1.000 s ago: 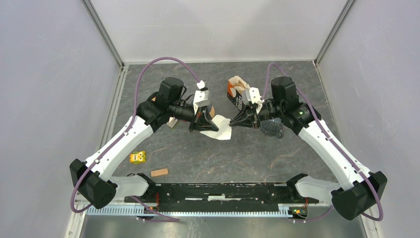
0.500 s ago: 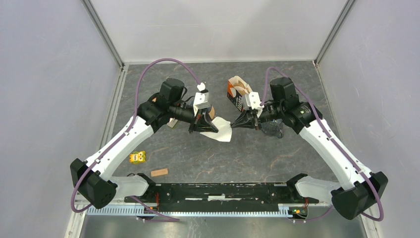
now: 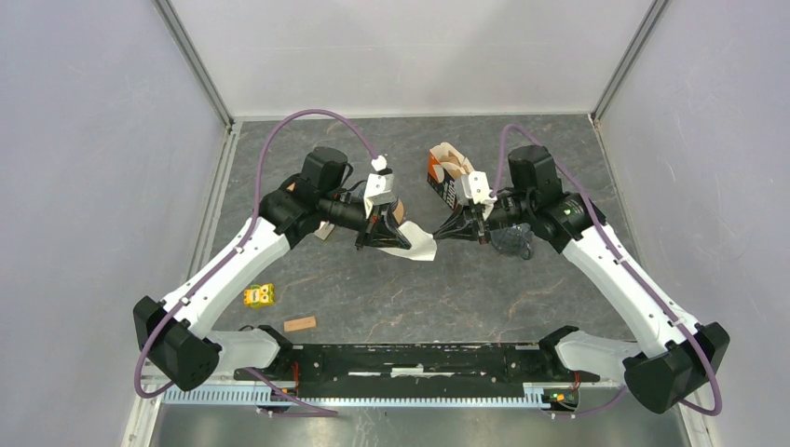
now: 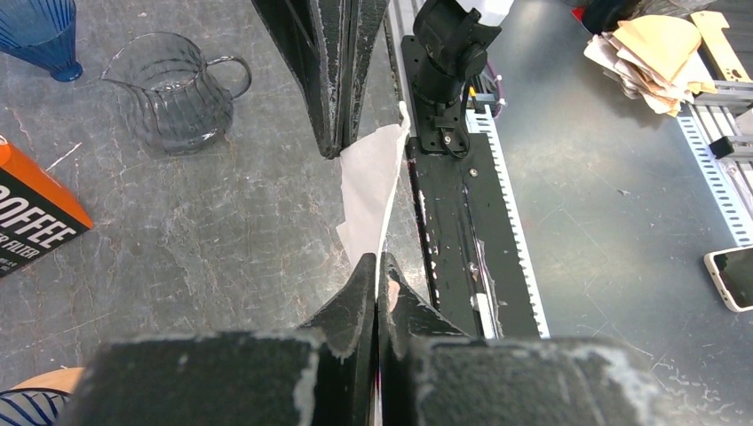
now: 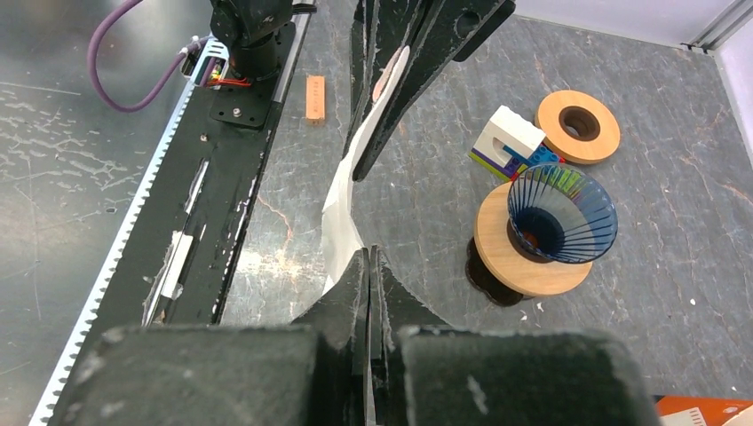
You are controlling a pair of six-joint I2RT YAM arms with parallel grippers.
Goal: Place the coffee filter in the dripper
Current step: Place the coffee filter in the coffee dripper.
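From above, my left end effector [image 3: 401,240] and right end effector [image 3: 441,233] meet over the surface [image 3: 484,289], each clenched on an edge of the white coffee filter [image 3: 421,246]. My left wrist camera shows the paper pinched between my fingertips. My right wrist camera shows the same pinch, with the blue dripper [image 5: 562,213] upright on its wooden ring nearby, apart from the filter.

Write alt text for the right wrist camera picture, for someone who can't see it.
The right hand and the left hand, facing each other, both pinch a white coffee filter held between them. To the right, a blue ribbed dripper stands on a round wooden base, no filter in it yet.
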